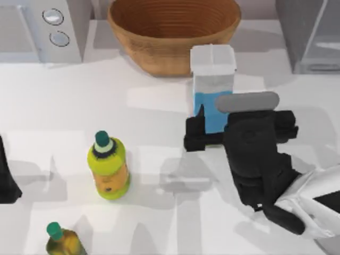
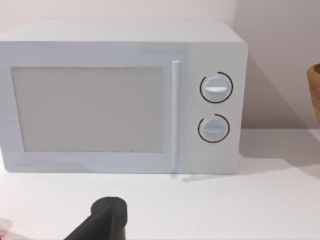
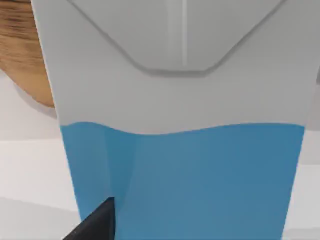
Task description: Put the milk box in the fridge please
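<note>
The milk box [image 1: 212, 74] stands upright at the table's middle back, white on top and blue below, just in front of a basket. My right gripper [image 1: 226, 130] is up against its near side at the height of the blue body, open. One dark fingertip [image 1: 193, 135] sits by the box's left edge. In the right wrist view the milk box [image 3: 185, 165] is very close, with one finger [image 3: 97, 222] in front of its blue face. The fridge [image 1: 311, 34] is at the back right corner. My left arm [image 1: 6, 178] is parked at the left edge.
A woven basket [image 1: 172, 29] stands behind the milk box. A light grey appliance with two dials [image 1: 50, 26] [image 2: 120, 97] is at the back left. A yellow-green bottle [image 1: 109, 167] stands left of centre, and another bottle [image 1: 64, 241] sits at the front left edge.
</note>
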### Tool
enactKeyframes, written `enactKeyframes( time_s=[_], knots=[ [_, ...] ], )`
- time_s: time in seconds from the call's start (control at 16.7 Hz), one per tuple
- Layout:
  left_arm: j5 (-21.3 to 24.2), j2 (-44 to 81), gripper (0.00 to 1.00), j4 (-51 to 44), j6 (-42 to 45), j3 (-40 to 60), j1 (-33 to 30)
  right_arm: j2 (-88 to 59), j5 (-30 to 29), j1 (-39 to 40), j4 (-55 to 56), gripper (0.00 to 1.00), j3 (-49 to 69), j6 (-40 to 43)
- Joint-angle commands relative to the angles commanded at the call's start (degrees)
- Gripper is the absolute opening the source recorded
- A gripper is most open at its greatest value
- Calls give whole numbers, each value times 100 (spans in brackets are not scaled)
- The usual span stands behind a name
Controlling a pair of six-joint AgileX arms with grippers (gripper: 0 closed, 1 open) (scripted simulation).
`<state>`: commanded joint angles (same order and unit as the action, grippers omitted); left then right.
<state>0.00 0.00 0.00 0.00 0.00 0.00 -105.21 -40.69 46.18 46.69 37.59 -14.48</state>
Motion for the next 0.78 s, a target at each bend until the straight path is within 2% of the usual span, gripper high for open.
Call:
enactKeyframes(
  time_s=[0.18,0.36,0.78],
  knots=[
    [0,0,100,0,0,0,0,-932,-543,218,639,100,405,-13],
    [0,0,100,0,0,0,0,-1331,-838,276,958,100,611,-13],
    [0,0,100,0,0,0,0,-1403,-791,202,972,100,691,13]
  ],
)
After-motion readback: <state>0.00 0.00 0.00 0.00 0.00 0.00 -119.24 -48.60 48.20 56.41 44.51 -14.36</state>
